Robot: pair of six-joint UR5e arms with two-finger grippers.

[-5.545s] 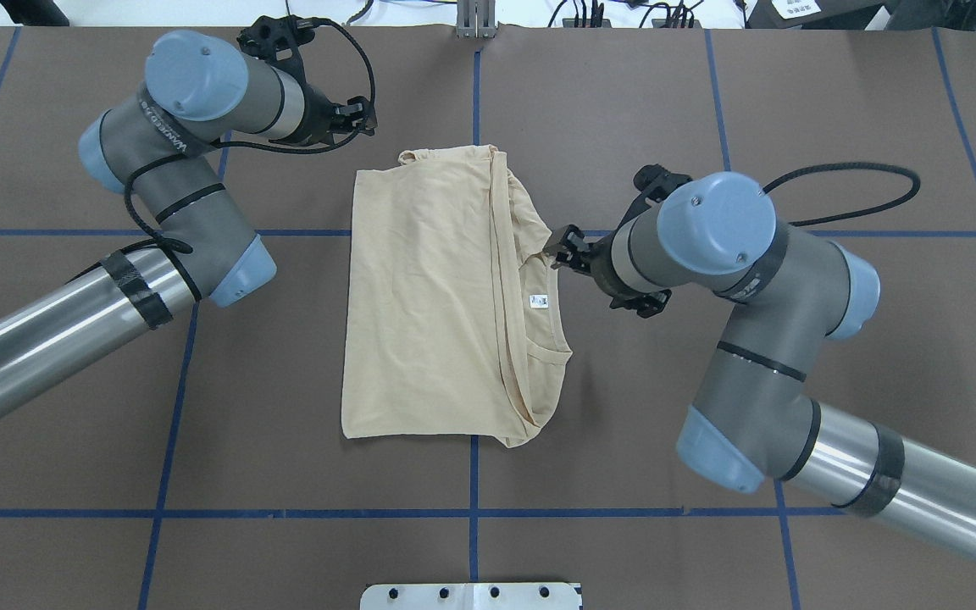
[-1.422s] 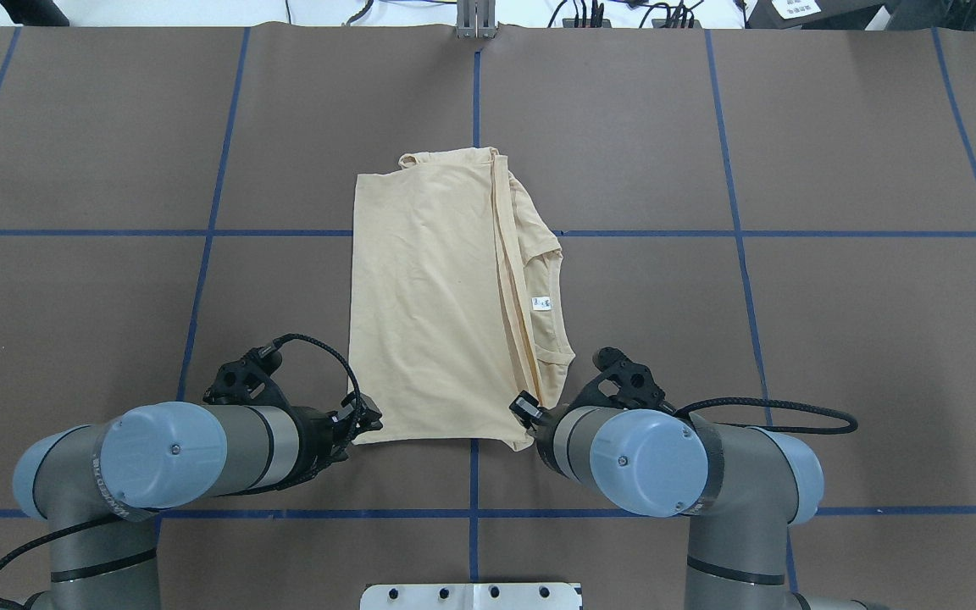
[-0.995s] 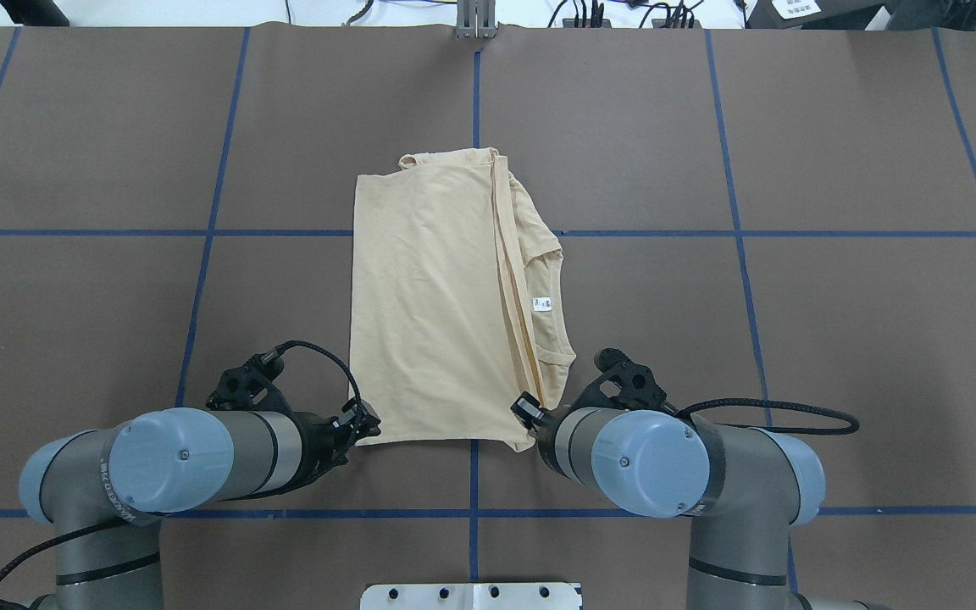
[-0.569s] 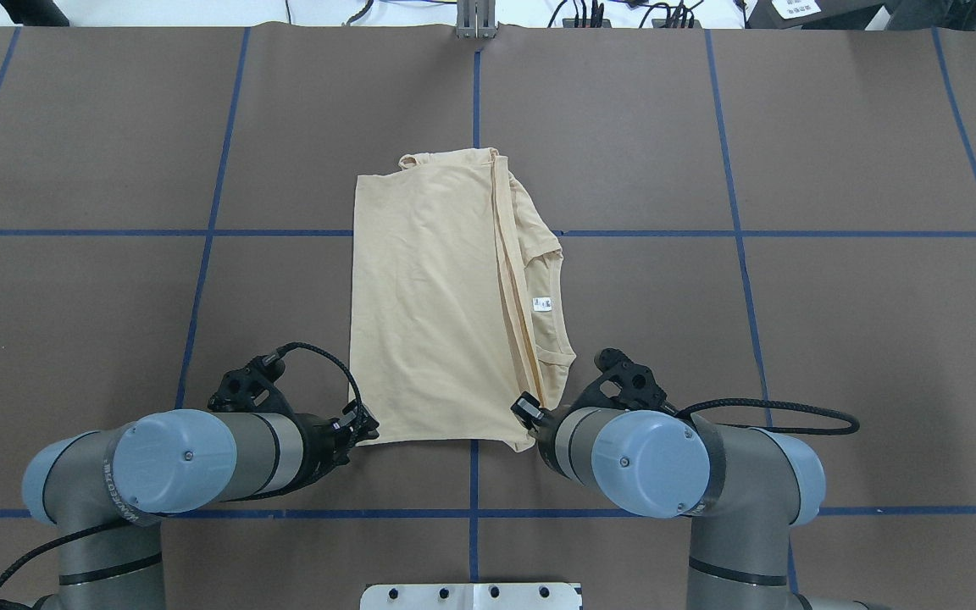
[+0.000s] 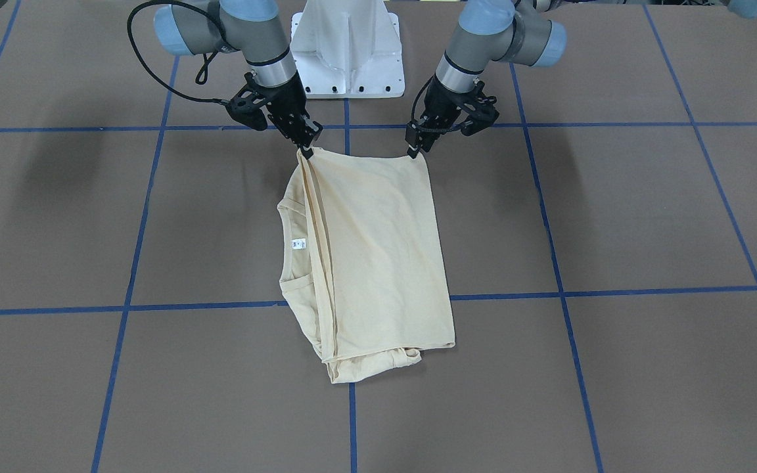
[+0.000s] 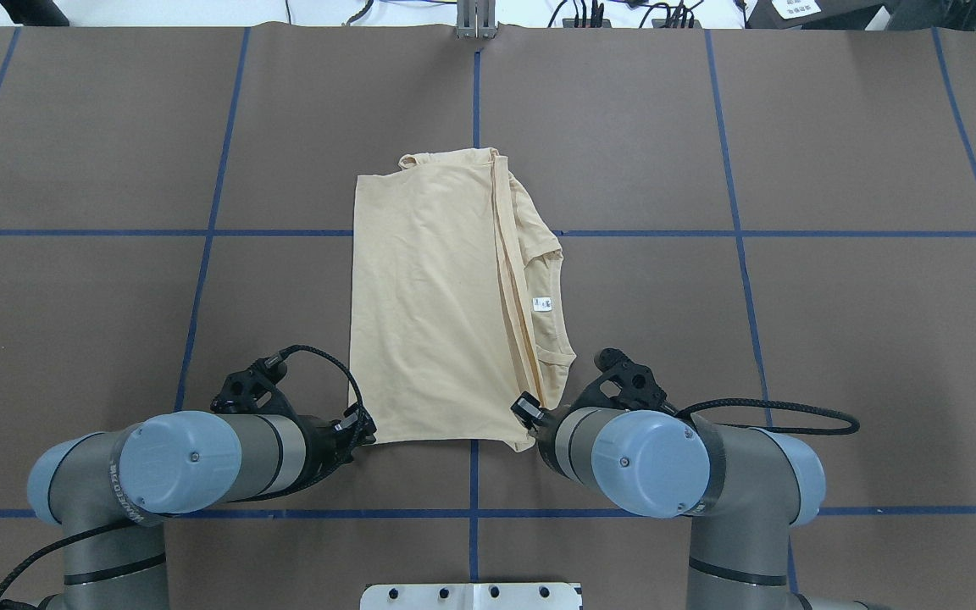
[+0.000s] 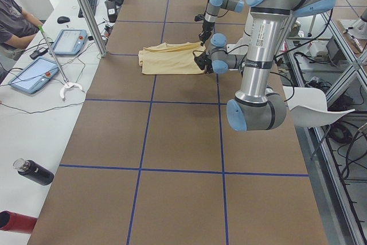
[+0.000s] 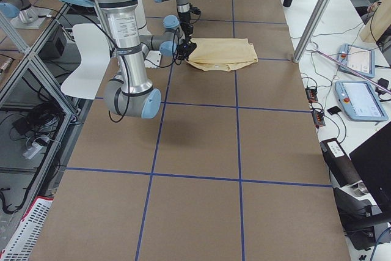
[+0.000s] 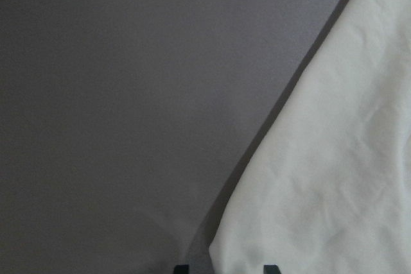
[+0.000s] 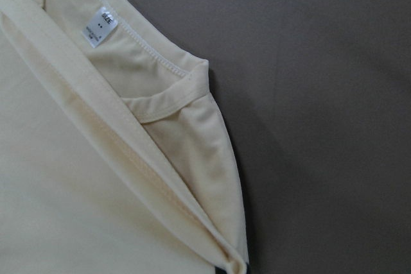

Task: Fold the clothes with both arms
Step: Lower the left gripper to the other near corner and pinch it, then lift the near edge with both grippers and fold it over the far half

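Note:
The cream-yellow T-shirt lies folded into a long rectangle at the table's middle, and also shows in the front view. Its neck and white label face my right. No print shows. My left gripper is at the shirt's near-left corner. In the left wrist view its tips stand apart around the cloth edge, so it is open. My right gripper is at the near-right corner. In the right wrist view it is pinched on the layered corner.
The brown table carries blue tape lines. The white pedestal base stands just behind both grippers. In the left side view, tablets, a metal post and a black bottle line the operators' edge.
Both arms have come from the shirt's far-left corner and neck down to its near corners. Over the last second the left arm crept slightly right toward its corner. The right arm stayed still.

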